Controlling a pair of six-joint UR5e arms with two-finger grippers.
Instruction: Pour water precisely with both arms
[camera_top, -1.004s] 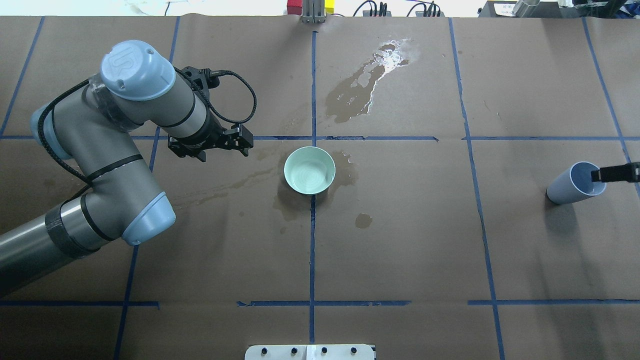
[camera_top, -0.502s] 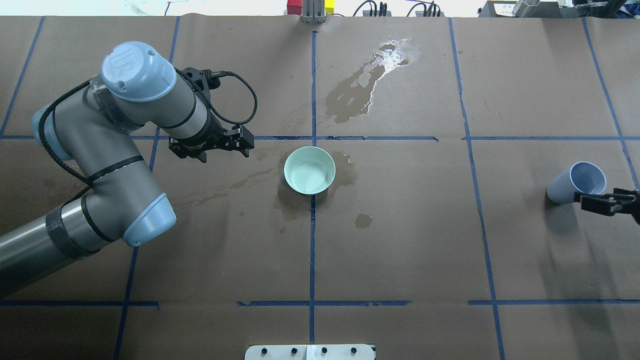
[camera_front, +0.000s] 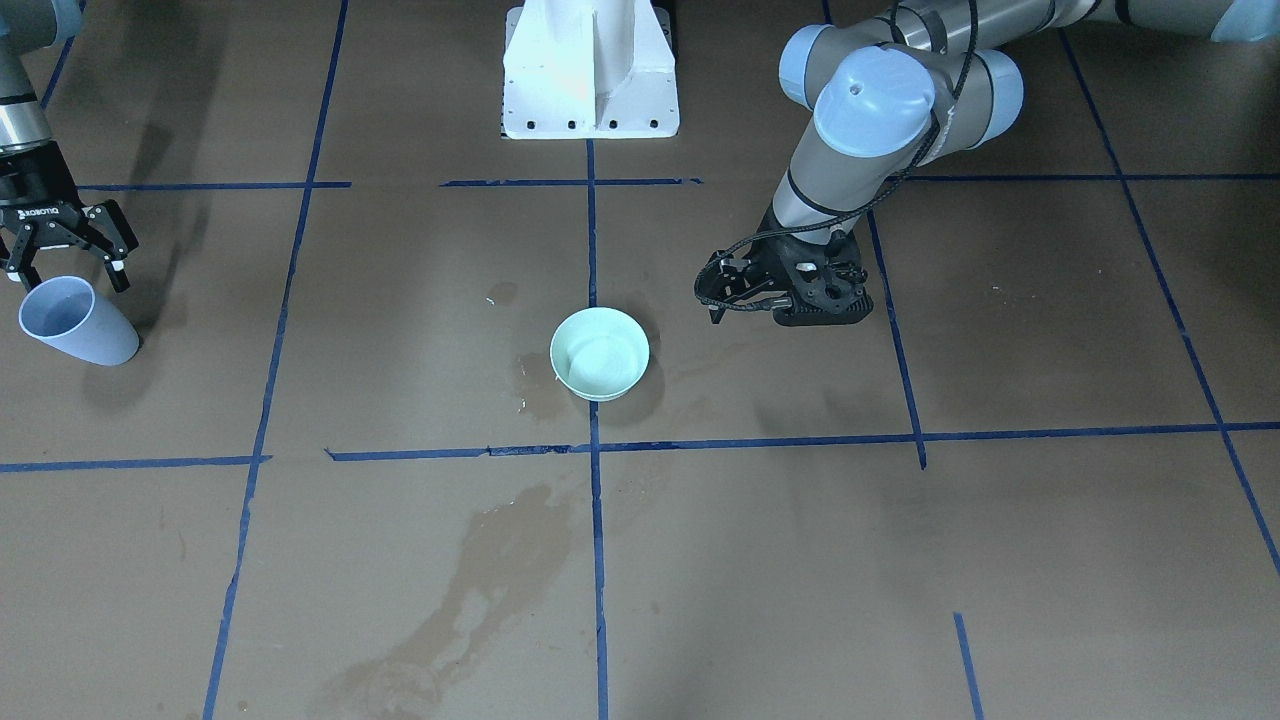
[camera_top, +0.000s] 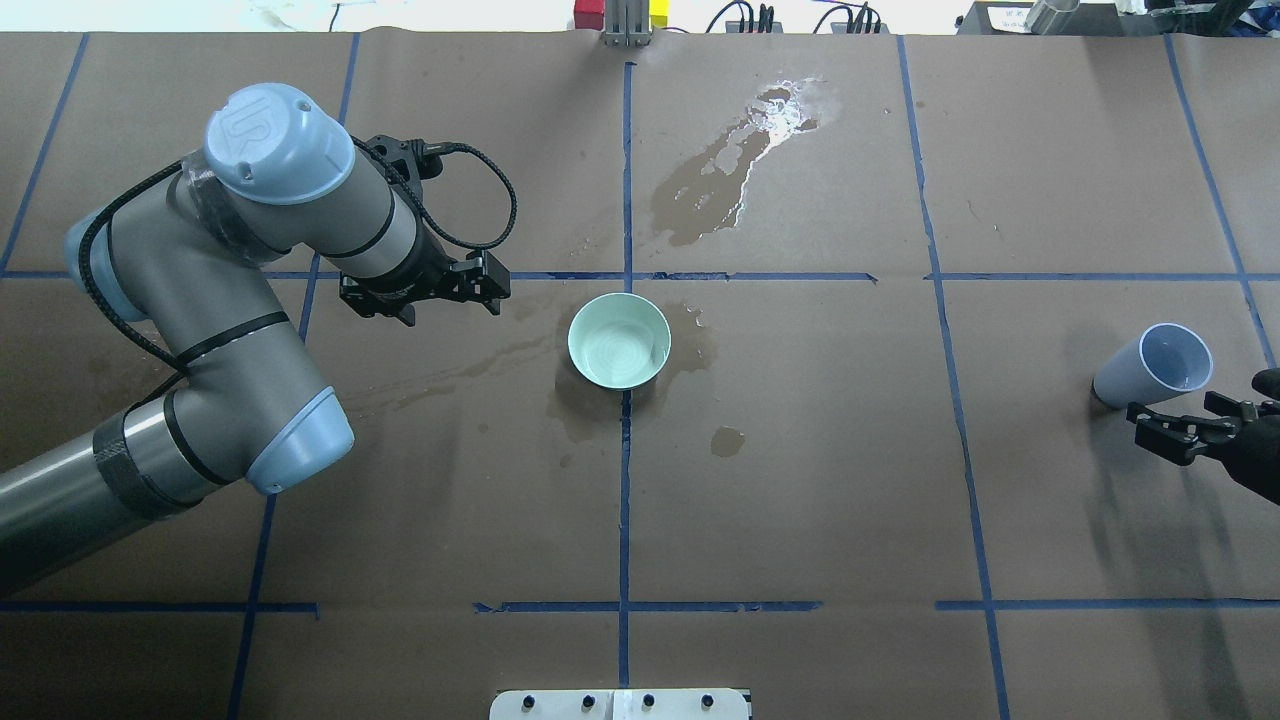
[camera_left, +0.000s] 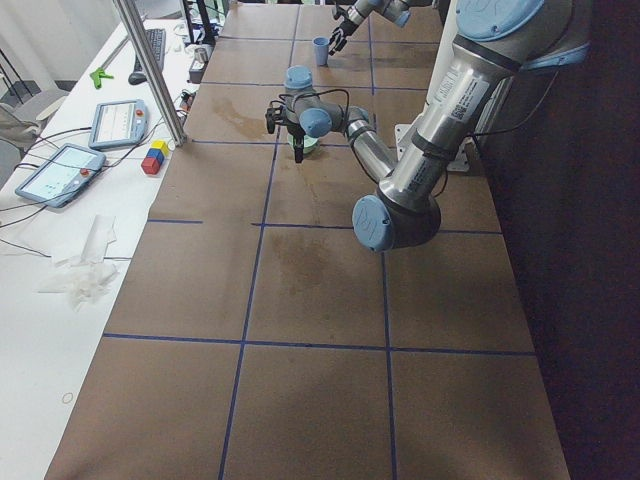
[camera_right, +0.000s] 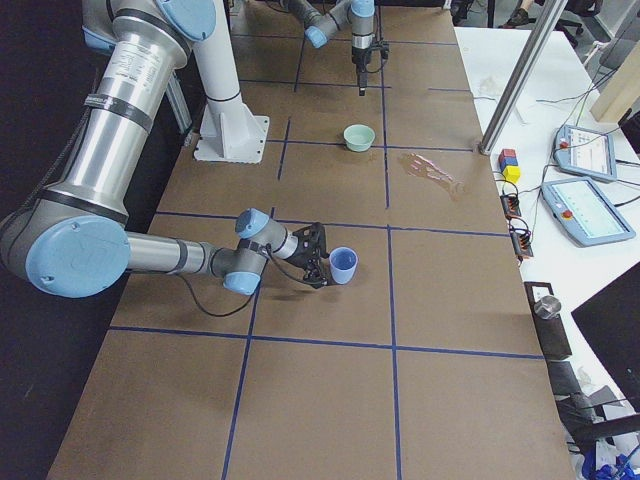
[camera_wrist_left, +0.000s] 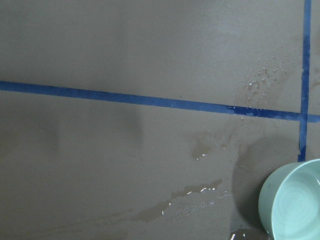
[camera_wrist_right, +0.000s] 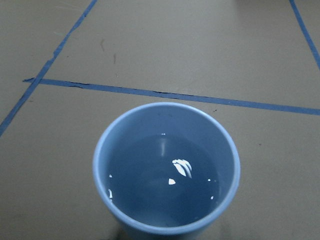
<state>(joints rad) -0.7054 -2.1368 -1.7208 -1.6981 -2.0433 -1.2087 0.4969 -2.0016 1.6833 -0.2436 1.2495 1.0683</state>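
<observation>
Water (camera_wrist_right: 170, 186) in cup (camera_wrist_right: 101, 165), right-wrist view

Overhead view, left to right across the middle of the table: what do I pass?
left gripper → mint-green bowl → pale blue cup. The right gripper overlaps the cup sideways, so it is left unranked.

Your tabletop (camera_top: 800, 480) is covered in brown paper and divided into a grid by blue tape lines (camera_top: 625, 500). A mint-green bowl (camera_top: 619, 340) sits near its middle, ringed by dark damp patches (camera_top: 580, 405). A long wet stain (camera_top: 700, 200) runs from there toward your edge, with water (camera_top: 790, 110) glinting at its end. A pale blue cup (camera_top: 1150, 366) stands near the end on the robot's right. The white pedestal base (camera_front: 590, 70) is bolted at the robot's edge.
</observation>
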